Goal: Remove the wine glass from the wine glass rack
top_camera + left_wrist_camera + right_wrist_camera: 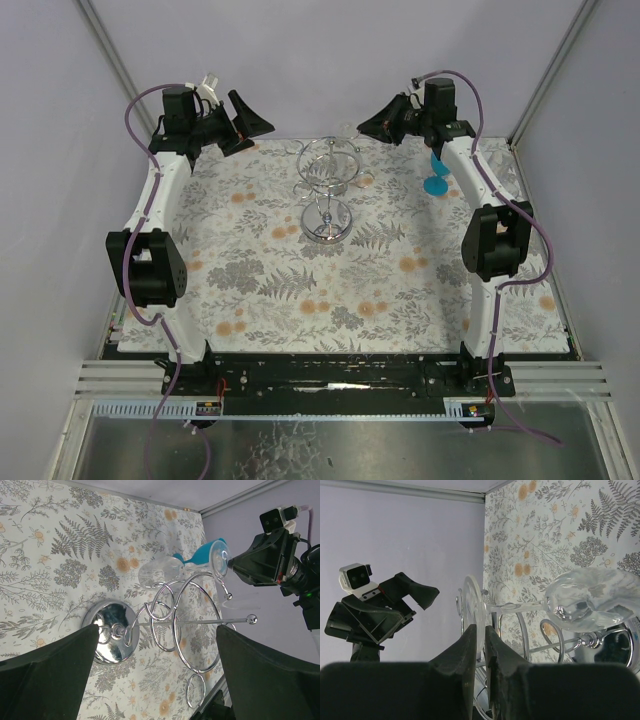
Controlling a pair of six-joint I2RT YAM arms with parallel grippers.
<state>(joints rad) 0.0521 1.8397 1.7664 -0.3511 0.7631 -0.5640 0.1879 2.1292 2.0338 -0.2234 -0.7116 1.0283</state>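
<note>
Inside the clamped right pincer (pixel 482 630) sits the foot of the empty wine glass (pixel 590 600). The left pincer (pixel 157 629) gapes wide.

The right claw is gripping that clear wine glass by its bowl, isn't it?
Not by its bowl. The right gripper pinches the clear wine glass by its flat round foot, and the bowl is free. The right wrist view shows this.

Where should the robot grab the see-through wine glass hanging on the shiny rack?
Grab the wine glass by its flat round foot, coming from the right side. It hangs bowl-down in the rack, so the foot sits on top, easiest to reach. The right gripper has its jaws pinched on that rim.
</note>
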